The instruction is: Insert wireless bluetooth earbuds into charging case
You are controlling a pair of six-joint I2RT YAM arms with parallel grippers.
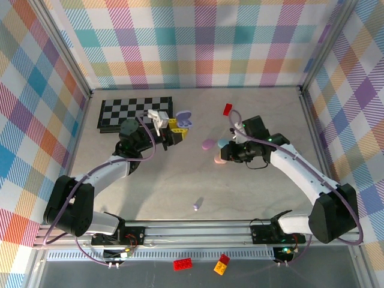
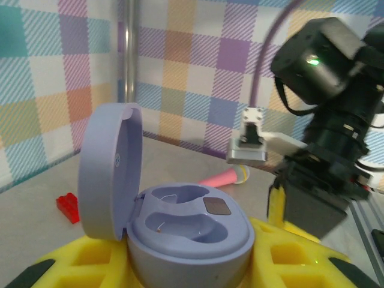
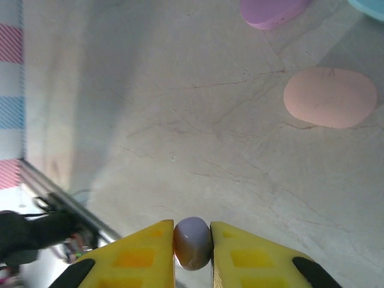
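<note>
Lilac glossy little earbud [image 3: 192, 245] is sitting pinched in the right pincer [image 3: 192, 233], so I'm guessing it's heading left next, toward the open lilac plastic charging case [image 2: 192, 240] that the left pincer [image 2: 189, 267] is gripping, sockets facing up.

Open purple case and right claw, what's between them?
Top view: a closed purple case, then a blue case, lie between the open purple case and the right claw.
</note>
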